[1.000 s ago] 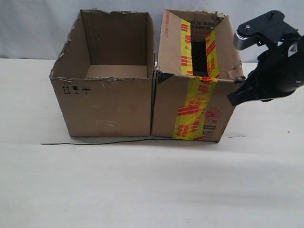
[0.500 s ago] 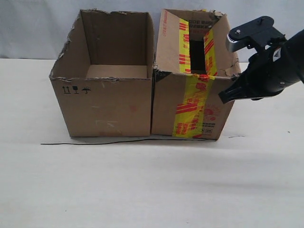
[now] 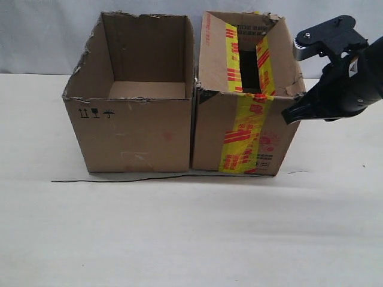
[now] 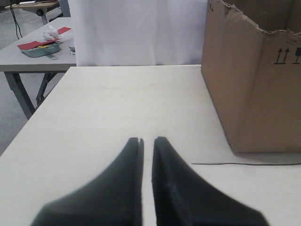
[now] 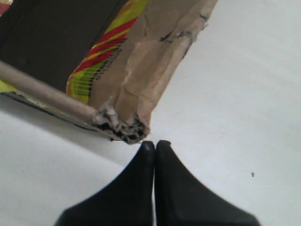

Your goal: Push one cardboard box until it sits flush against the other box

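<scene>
The cardboard box (image 3: 209, 134), with yellow and red tape, stands right of the other box (image 3: 134, 134), a plain torn-rimmed carton. Their facing sides meet along a thin dark seam. My right gripper (image 3: 286, 118) is shut and empty, just off the taped box's upper right corner. In the right wrist view its tips (image 5: 155, 143) sit beside the frayed corner of the cardboard box (image 5: 155, 56). My left gripper (image 4: 147, 140) is shut with only a thin slit between the fingers. It hovers over the table, apart from the other box (image 4: 254, 84), and is out of the exterior view.
A thin black wire (image 3: 119, 179) lies on the white table (image 3: 179, 239) along the boxes' front, also seen in the left wrist view as the wire (image 4: 244, 164). A grey side table (image 4: 28, 63) with a tray stands off the table's far end.
My right gripper pressed left against the taped box's corner, then drew back slightly right and up. The taped box barely shifted. The plain box stayed put.
</scene>
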Controlling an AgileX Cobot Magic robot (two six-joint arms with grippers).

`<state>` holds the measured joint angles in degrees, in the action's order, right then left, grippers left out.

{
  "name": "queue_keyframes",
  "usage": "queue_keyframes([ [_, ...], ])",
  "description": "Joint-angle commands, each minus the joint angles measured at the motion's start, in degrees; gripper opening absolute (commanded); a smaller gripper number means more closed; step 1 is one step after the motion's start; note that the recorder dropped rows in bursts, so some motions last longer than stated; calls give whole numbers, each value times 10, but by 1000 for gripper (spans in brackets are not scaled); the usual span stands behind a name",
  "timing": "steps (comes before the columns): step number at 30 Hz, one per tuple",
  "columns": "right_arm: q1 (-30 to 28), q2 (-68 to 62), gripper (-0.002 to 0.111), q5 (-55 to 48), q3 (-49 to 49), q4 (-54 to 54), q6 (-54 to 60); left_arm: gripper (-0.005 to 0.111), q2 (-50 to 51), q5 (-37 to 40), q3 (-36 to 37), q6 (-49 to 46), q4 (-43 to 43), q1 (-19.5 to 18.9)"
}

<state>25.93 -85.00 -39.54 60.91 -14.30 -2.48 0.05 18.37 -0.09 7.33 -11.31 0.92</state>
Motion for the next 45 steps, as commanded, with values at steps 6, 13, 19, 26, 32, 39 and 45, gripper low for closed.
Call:
queue_keyframes([
  [6,2,15,0,-13,15,-1,-12,0,-1,-7,1,2,4,5],
  [13,-11,60,0,-26,25,-64,-54,0,-1,-7,1,2,4,5],
  [19,-112,20,0,71,33,-15,-72,0,-1,-7,1,2,4,5],
  [26,-252,-110,0,89,108,305,138,0,-1,-7,1,2,4,5],
  [32,-318,-241,0,-7,188,646,407,0,-1,-7,1,2,4,5],
  [39,-313,-372,0,-45,281,733,439,0,-1,-7,1,2,4,5],
  [45,-286,-462,0,-123,373,831,477,0,-1,-7,1,2,4,5],
])
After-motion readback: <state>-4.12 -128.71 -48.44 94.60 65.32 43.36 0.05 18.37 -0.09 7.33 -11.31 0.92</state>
